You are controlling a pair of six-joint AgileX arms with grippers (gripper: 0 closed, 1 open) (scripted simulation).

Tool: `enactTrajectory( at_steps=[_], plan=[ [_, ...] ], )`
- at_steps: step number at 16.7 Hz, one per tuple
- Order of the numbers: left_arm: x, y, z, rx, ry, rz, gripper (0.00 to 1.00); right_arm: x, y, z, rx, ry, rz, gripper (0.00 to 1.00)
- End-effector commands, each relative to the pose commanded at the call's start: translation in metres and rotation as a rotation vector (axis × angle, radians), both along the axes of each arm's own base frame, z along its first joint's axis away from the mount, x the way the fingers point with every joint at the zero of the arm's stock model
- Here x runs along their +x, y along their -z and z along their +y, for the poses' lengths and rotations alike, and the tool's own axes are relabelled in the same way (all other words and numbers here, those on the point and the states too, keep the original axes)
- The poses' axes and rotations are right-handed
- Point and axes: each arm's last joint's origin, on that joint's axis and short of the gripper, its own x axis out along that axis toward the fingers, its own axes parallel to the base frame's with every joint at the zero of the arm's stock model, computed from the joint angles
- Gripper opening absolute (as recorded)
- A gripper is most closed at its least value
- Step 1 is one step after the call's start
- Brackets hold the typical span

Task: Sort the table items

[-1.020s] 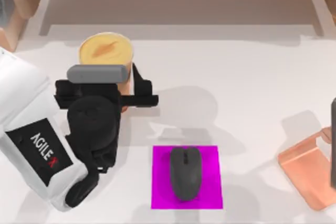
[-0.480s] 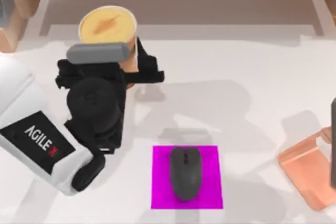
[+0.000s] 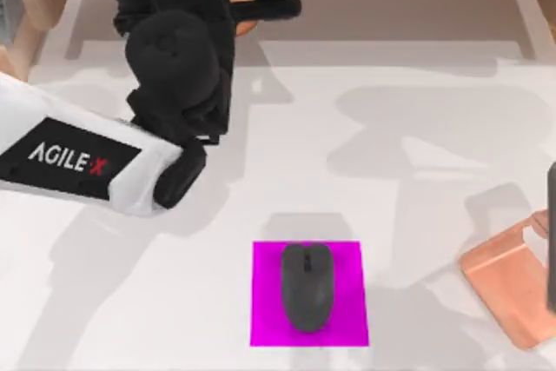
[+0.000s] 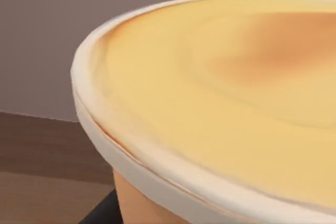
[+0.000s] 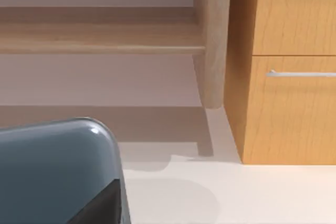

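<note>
White-sleeved left arm reaches to the table's [image 3: 417, 93] far left, its claw [image 3: 248, 8] clamped on the orange cup [image 4: 142, 203], whose pale yellow lid [image 4: 226, 93] faces its wrist camera. Dark grey mouse [image 3: 307, 287] lies on the magenta square [image 3: 265, 301], near centre.

The top view looks straight down on the broad white table [image 3: 365, 171]. The left wrist view sits very close to the tall orange cup's pale yellow lid [image 4: 226, 103]. The right wrist view faces level toward a light wooden cabinet [image 5: 286, 66].
</note>
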Motion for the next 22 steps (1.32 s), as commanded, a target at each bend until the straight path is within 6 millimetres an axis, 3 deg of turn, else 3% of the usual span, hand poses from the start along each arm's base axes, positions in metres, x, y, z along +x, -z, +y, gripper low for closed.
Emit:
enactTrajectory(
  at_steps=[6, 12, 17, 22],
  plan=[
    [0.052, -0.039, 0.001, 0.049, 0.002, 0.035, 0.00, 0.000, 0.000, 0.000, 0.000, 0.000, 0.000, 1.00],
    [0.093, -0.061, 0.022, 0.123, -0.021, 0.149, 0.00, 0.000, 0.000, 0.000, 0.000, 0.000, 0.000, 1.00],
    [0.111, -0.065, 0.038, 0.168, -0.033, 0.241, 0.00, 0.000, 0.000, 0.000, 0.000, 0.000, 0.000, 1.00],
    [0.113, -0.062, 0.040, 0.178, -0.030, 0.264, 0.00, 0.000, 0.000, 0.000, 0.000, 0.000, 0.000, 1.00]
  ],
)
